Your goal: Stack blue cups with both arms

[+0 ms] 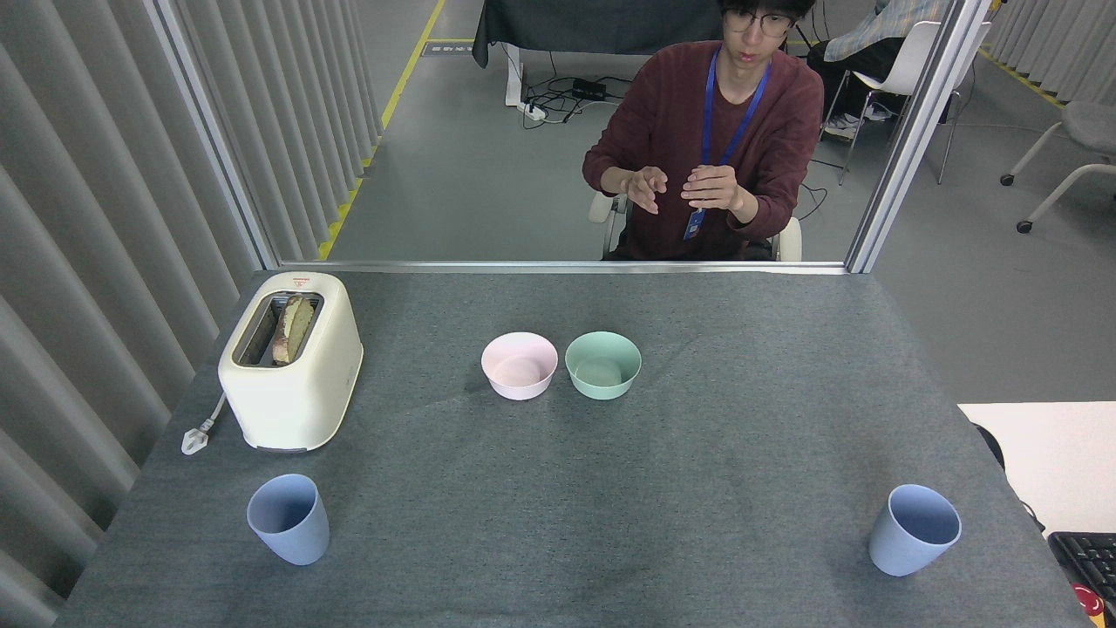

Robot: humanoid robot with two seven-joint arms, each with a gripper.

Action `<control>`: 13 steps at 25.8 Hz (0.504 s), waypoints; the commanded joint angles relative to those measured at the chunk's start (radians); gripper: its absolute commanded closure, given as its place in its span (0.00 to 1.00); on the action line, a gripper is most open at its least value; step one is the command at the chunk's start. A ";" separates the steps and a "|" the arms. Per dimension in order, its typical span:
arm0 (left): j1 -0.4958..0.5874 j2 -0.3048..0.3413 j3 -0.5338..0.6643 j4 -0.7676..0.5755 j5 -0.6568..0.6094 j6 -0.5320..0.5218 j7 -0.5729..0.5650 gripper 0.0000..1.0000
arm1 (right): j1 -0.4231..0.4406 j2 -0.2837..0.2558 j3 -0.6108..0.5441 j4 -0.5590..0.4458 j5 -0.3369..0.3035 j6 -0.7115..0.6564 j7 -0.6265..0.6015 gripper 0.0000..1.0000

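Two blue cups standing well apart on a grey bench, no robot arm or jaws anywhere in frame.

Left blue cup (pixel 289 520) upright at the lower left of the frame, just below a cream toaster (pixel 292 359) with bread (pixel 293 328) in its slot and a loose plug (pixel 194 439) lying beside it. Right blue cup (pixel 914 529) upright at the lower right, near the bench (pixel 558 506) edge. Pink bowl (pixel 520 365) and green bowl (pixel 602 365) side by side at mid-frame, close together, whether touching cannot be told, both open side up. Seated beyond the far edge at upper centre, a person (pixel 706 139) in a dark red top with a blue lanyard, both hands raised in front of the chest. Part of a keyboard (pixel 1085 558) at the bottom right corner, off the bench. State of the jaws impossible to tell: both out of view.
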 commanded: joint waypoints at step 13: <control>-0.349 -0.016 -0.184 0.208 -0.068 0.005 -0.026 0.00 | -0.006 -0.002 0.000 0.000 0.013 -0.002 -0.004 0.00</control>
